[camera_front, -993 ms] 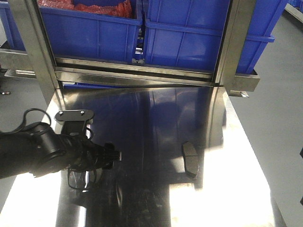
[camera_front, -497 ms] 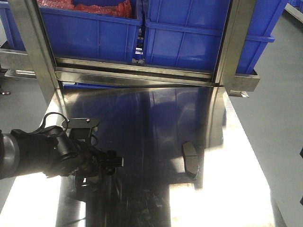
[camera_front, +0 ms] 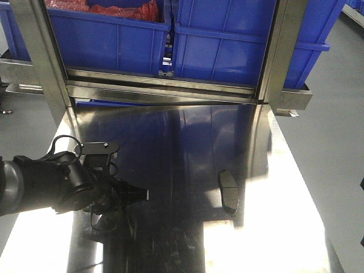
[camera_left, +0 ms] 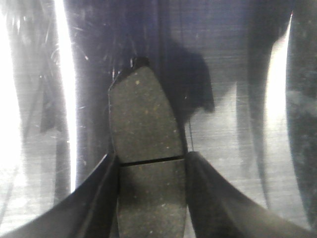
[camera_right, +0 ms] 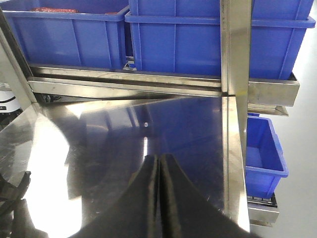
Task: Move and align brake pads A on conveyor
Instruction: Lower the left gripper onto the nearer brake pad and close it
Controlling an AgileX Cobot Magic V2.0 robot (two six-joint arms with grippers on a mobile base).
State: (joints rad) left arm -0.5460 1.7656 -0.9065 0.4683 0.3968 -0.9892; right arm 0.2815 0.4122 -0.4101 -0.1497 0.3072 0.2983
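We see the left tool (camera_left: pixel 151 157) gripping a brake pad (camera_left: pixel 142 114) by its long sides; the right tool (camera_right: pixel 158 158) is fully closed over the bench (camera_right: pixel 99 144).

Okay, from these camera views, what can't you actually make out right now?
Dark grey grooved brake pad held by the left gripper: front view, indistinct against the black arm; left wrist view, lower end cut by the bottom edge.
Conveyor belt and further pads: in no view; only a second pad shows, on the shiny steel table.
Red contents of the blue plastic bin: front view, cut by the top edge.
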